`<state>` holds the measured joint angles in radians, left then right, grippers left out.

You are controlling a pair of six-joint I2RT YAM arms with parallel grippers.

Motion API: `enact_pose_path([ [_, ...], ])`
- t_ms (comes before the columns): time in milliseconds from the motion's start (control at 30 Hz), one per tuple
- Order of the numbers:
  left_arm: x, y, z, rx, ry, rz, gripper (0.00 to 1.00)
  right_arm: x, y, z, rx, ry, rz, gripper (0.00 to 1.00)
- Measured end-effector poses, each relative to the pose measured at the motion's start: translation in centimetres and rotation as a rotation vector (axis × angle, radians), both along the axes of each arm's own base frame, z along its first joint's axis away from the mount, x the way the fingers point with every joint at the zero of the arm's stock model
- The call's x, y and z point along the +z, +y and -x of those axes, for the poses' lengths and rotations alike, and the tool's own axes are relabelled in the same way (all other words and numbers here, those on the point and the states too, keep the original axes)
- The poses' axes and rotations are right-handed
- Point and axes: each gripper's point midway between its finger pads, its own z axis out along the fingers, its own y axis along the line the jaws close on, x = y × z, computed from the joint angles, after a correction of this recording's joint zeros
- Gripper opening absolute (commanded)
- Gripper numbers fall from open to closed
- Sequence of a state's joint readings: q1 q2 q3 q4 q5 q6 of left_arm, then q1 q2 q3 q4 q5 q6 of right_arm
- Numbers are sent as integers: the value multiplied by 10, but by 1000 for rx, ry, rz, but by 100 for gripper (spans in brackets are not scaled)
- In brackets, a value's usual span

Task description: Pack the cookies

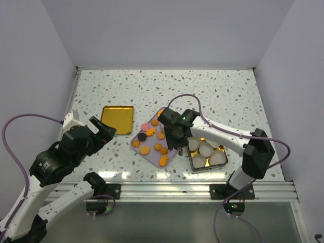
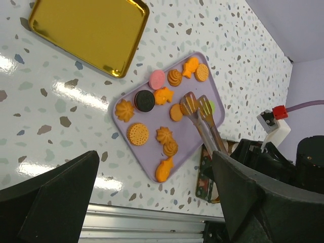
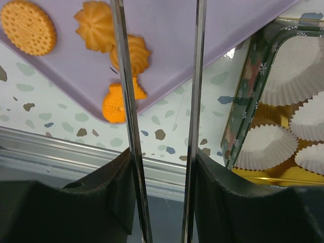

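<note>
The right end effector (image 3: pixel 163 177) pinches tongs (image 2: pixel 200 121) over the tray's (image 2: pixel 183 132) cookies (image 2: pixel 137 134), likely to lift one; the left end effector (image 1: pixel 105 130) hovers spread beside the tray.

Tongs (image 3: pixel 127 116): tips are cut off by the top edge in the right wrist view. Purple tray (image 3: pixel 202 55) is cropped at top and left there, tin (image 3: pixel 242 101) at right. Fish-shaped cookie (image 3: pixel 114 104) is partly covered by one tong arm. Green cookie (image 2: pixel 211 107) is nearly hidden behind the tong tips. In the left wrist view the tin is mostly masked by a blurred finger (image 2: pixel 263 202) of the left gripper (image 2: pixel 155 154).
</note>
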<state>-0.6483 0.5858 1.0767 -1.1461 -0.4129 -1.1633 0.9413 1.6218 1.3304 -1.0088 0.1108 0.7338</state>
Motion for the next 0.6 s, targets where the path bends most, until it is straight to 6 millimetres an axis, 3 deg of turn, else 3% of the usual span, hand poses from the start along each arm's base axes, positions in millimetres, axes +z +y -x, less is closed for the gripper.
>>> enact_pose_path([
  [367,3,5,-3,8,-14,-41,100,-10,-1,1,-15,23,26,47],
  [600,3,7,-4,14,-15,-58,100,-11,0,2,-24,31,21,36],
])
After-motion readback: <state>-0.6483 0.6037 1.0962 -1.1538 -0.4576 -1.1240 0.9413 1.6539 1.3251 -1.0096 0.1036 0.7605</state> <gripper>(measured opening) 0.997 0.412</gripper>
